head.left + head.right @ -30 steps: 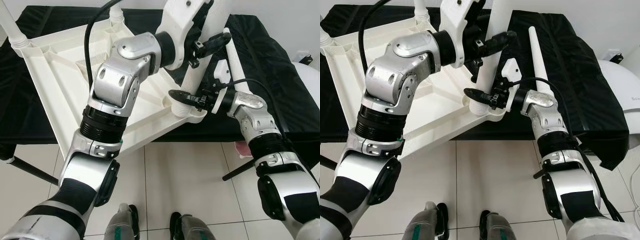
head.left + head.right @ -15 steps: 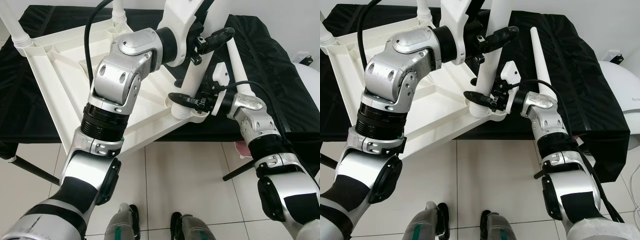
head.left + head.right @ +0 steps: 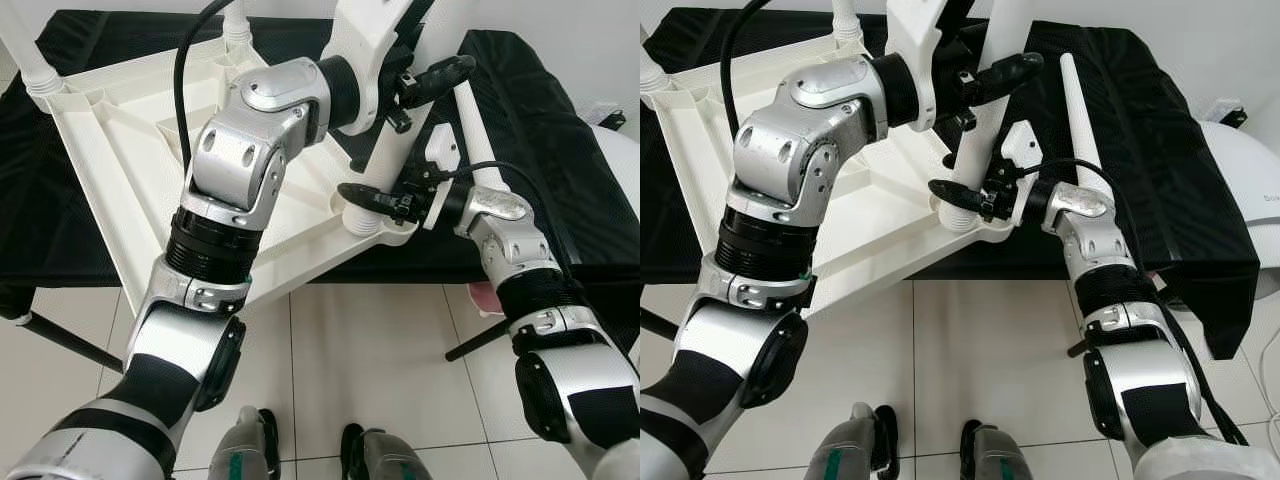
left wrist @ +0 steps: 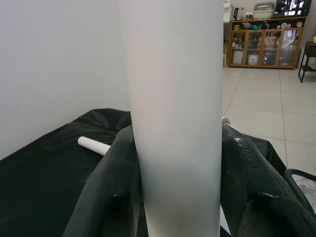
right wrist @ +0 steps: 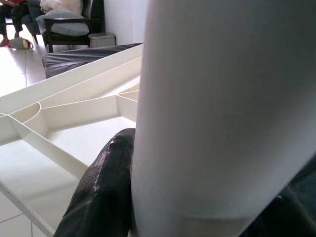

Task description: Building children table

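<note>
1. The jaws of the left gripper point(image 3: 425, 82) are closed round the upright white table leg point(image 3: 980, 120), 1 black finger pressing each side of it, as the left wrist view shows with the leg point(image 4: 173, 118) filling the gap between the pads.
2. The jaws of the right gripper point(image 3: 958, 190) are also closed on this leg, low down just above the corner socket point(image 3: 970, 218); in the right wrist view a black finger point(image 5: 101, 192) lies against it.
3. The upside-down white tabletop point(image 3: 130, 150) lies on a black-covered bench point(image 3: 560, 150), its near right corner, which holds the gripped leg, just inside the bench's front edge.
4. 2 more legs stand in the tabletop's far corners point(image 3: 30, 55).
5. 1 loose leg point(image 3: 1080, 110) lies on the cloth just to the right of the gripped leg.
</note>
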Motion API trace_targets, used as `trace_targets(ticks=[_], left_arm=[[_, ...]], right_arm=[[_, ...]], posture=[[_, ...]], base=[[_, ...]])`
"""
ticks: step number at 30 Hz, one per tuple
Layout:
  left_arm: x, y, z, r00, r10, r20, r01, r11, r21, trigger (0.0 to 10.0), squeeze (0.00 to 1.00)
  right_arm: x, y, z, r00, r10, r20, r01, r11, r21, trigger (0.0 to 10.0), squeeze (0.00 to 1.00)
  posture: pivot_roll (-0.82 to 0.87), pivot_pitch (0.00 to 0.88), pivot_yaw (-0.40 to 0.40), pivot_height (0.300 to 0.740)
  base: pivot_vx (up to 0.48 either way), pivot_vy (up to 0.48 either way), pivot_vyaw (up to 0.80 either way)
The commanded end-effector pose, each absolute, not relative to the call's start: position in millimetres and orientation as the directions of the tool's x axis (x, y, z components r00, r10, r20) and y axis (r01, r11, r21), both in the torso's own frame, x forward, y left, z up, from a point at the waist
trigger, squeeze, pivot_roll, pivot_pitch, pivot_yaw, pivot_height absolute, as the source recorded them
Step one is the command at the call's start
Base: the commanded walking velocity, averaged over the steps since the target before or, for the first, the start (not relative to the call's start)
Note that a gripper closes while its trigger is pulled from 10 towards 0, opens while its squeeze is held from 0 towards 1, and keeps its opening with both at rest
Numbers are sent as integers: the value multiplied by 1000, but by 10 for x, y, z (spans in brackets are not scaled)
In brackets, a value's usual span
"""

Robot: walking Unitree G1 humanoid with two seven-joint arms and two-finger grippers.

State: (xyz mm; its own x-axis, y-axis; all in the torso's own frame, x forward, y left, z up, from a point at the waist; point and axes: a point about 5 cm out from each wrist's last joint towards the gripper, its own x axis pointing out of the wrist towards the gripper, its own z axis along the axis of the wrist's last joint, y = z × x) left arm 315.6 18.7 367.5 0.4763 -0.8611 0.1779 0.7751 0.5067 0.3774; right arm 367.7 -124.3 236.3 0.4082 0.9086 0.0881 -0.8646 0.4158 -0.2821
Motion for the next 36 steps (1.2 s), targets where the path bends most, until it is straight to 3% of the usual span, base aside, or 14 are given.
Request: trace_targets(ticks=[1, 8, 9, 13, 14, 36], left_arm=[[3189, 203, 3707, 536, -822, 190, 730, 565, 385, 10000, 0], [3200, 220, 3704, 543, -819, 183, 721, 567, 398, 10000, 0], [3200, 220, 3701, 543, -819, 183, 720, 567, 400, 10000, 0], [3201, 222, 3698, 545, -818, 184, 719, 569, 399, 10000, 0], [3203, 224, 3699, 545, -818, 184, 718, 569, 400, 10000, 0], [3220, 262, 3799, 546, -810, 213, 703, 581, 409, 10000, 0]], right_arm=[[3690, -1284, 2466, 415, 902, 121, -846, 432, -312, 10000, 0], [3716, -1308, 2501, 441, 887, 136, -839, 461, -291, 10000, 31], [3722, -1311, 2506, 442, 886, 139, -841, 463, -279, 10000, 1000], [3729, -1318, 2523, 445, 884, 145, -838, 468, -281, 10000, 1000], [3731, -1322, 2529, 446, 884, 142, -835, 468, -290, 10000, 0], [3716, -1300, 2348, 422, 902, 86, -871, 430, -238, 10000, 0]], posture=[[-15, 175, -73, 740], [-16, 173, -73, 740], [-16, 164, -75, 740], [-16, 164, -75, 740], [-16, 164, -75, 740], [-14, 165, -82, 740]], base=[[0, 0, 0], [0, 0, 0], [0, 0, 0], [0, 0, 0], [0, 0, 0], [0, 0, 0]])
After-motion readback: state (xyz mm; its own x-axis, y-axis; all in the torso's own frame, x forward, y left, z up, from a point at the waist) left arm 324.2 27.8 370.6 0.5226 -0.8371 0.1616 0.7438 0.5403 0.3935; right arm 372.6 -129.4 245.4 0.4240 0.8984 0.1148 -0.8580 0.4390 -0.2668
